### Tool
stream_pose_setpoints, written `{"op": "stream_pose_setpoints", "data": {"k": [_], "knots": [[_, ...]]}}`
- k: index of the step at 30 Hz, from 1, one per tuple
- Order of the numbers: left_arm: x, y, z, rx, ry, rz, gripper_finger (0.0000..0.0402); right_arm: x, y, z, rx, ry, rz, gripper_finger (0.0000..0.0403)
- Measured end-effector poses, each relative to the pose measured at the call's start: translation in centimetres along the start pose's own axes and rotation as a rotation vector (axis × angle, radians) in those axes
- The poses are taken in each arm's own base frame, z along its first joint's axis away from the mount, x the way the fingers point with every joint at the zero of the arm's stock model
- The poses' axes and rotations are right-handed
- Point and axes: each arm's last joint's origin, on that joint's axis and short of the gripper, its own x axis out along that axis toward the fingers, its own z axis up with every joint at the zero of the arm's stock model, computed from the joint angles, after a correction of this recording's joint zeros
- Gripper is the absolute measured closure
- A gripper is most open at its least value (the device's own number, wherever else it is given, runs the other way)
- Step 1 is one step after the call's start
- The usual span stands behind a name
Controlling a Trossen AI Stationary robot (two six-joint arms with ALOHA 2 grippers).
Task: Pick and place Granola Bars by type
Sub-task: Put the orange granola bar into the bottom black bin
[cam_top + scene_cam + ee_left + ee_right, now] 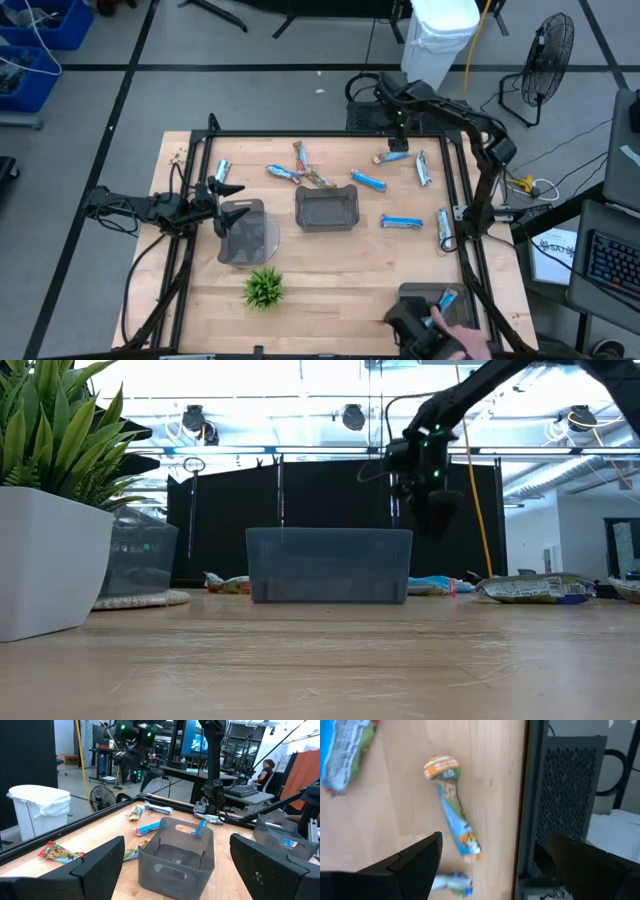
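Granola bars lie flat and scattered on the wooden table: a blue-and-orange bar near the far edge, blue ones, silver-grey ones. My right gripper hangs open above the blue-and-orange bar, pointing steeply down and touching nothing. My left gripper waits open at the table's left, level, facing the centre tray.
A dark grey tray stands mid-table, and another sits on a round mat at the left. A third at the near right holds a bar, with a person's hand beside it. A small green plant stands near the front. A black frame rail runs beside the bar.
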Motion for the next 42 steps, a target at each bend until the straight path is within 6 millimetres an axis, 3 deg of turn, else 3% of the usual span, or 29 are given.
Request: {"op": "stream_pose_setpoints", "data": {"k": [7,28,37,42], "knots": [[0.0,0.0,0.0,0.0,0.0,0.0,0.0041,2.8,0.3,0.8,-0.008,0.058,0.076,0.005],[0.0,0.0,0.0,0.0,0.0,0.0,0.0041,6.8,1.9,2.8,-0.031,0.152,0.167,0.005],[0.0,0.0,0.0,0.0,0.0,0.0,0.0041,8.1,2.1,2.9,-0.019,0.214,0.165,0.0054],[0.0,0.0,0.0,0.0,0.0,0.0,0.0041,8.0,2.2,2.9,-0.036,0.224,0.167,0.0085]]}}
